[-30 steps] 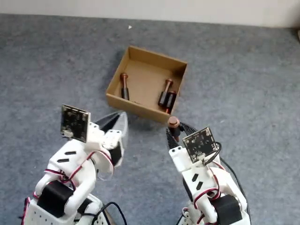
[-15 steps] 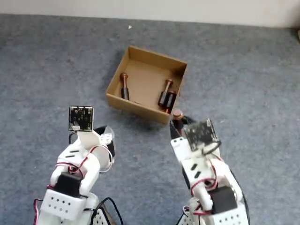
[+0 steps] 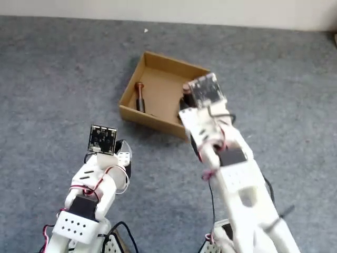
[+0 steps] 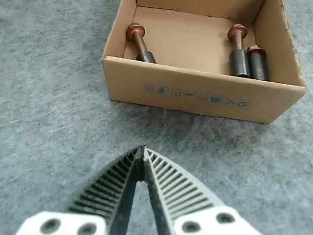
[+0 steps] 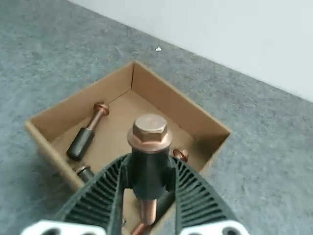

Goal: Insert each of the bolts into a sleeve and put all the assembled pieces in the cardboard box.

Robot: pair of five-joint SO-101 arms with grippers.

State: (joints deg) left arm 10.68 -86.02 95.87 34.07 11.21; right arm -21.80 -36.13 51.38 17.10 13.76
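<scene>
The open cardboard box lies on grey carpet. My right gripper is shut on a dark sleeve with a copper bolt through it, held upright above the box's inside. From above, that bolt's head shows beside the right wrist camera board, over the box's right half. Four assembled pieces lie in the box: one on the left, two side by side on the right and one by the front wall. My left gripper is shut and empty, on the carpet side of the box's front wall.
Grey carpet surrounds the box on all sides, with a pale wall behind it. The left arm sits folded near its base at the lower left. The right arm stretches from the lower middle up to the box.
The right arm has swung forward with the bolt and sleeve from in front of the box to over it. The left arm has pulled back toward its base.
</scene>
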